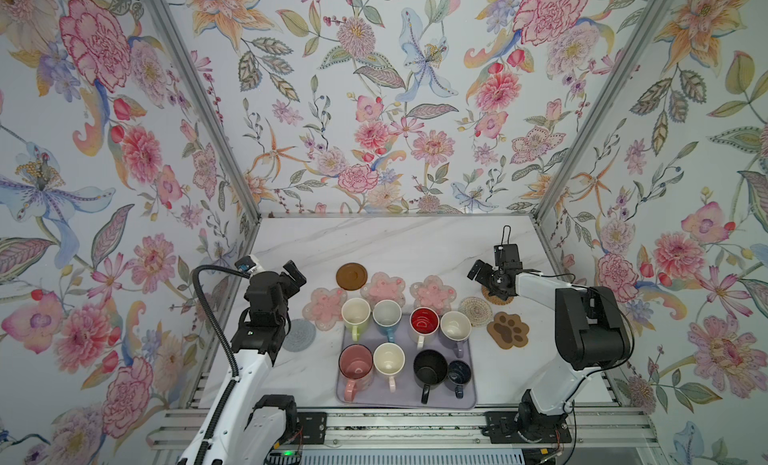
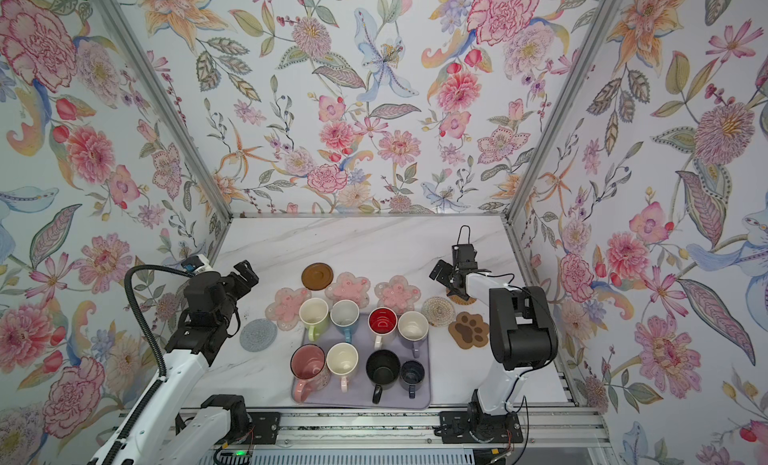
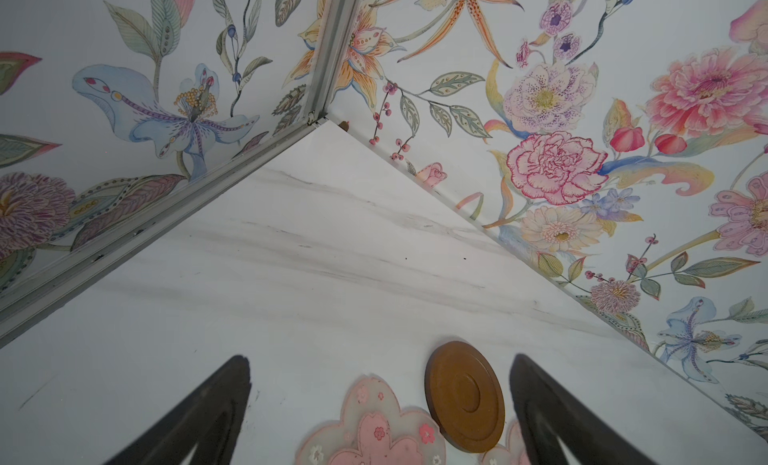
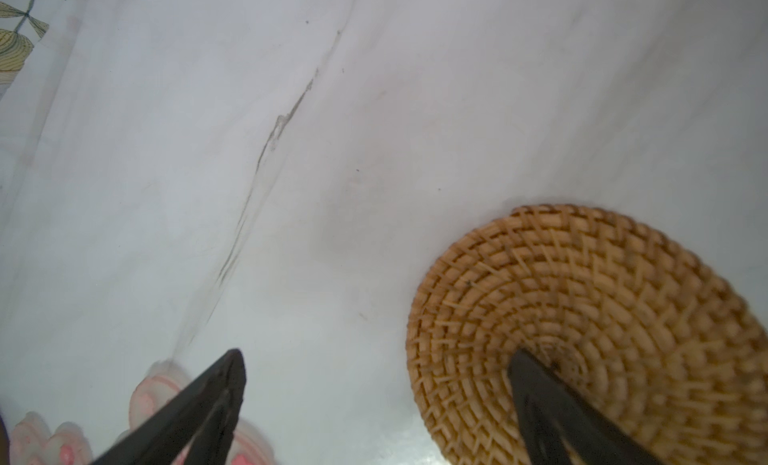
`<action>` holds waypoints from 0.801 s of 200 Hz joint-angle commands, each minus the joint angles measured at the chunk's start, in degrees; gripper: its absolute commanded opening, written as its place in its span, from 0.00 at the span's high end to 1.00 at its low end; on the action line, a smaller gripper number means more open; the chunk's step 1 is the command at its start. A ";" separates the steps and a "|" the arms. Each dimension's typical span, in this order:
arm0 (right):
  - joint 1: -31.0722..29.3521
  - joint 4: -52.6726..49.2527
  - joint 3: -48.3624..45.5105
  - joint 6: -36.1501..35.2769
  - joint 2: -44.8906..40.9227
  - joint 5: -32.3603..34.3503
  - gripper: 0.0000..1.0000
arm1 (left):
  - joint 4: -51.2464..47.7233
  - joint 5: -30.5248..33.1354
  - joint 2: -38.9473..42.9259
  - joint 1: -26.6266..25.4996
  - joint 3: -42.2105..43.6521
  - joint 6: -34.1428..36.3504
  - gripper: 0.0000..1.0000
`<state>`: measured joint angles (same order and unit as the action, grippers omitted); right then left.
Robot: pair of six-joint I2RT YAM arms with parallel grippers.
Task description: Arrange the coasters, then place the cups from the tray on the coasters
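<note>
Left hand spread wide, nothing held. Right hand likewise spread, empty, partly over woven coaster.

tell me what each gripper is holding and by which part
Nothing is held: left gripper and right gripper are open and empty, the right over a woven coaster.

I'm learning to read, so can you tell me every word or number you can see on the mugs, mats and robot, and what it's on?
No word or number here is clear enough to read.
White marks in the mug with the red inside: too blurred to read.
Blue patch on the left arm: too small to read.
</note>
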<state>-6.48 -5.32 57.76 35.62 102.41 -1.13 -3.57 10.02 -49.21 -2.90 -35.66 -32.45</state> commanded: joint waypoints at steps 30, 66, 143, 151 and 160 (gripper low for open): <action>-2.98 -2.27 7.43 -0.44 9.30 0.94 0.01 | -2.50 1.97 1.88 0.26 0.83 0.99 0.01; -3.54 -4.17 14.80 -1.10 15.24 -0.31 0.01 | -2.03 2.20 2.33 0.27 0.85 0.81 0.01; -6.15 -5.49 20.92 -0.77 20.29 -2.14 0.01 | -1.99 1.48 2.96 0.26 1.34 0.79 0.01; -6.15 -5.48 20.98 -0.47 20.31 -1.81 0.01 | -1.80 0.96 2.60 0.26 1.25 1.17 0.01; -6.04 -5.50 20.98 -0.29 20.20 -1.40 0.01 | -1.79 0.23 1.92 0.26 0.90 1.50 0.01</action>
<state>-11.27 -5.34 79.46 34.06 119.48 0.60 -5.19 10.87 -46.52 -2.90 -35.09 -32.40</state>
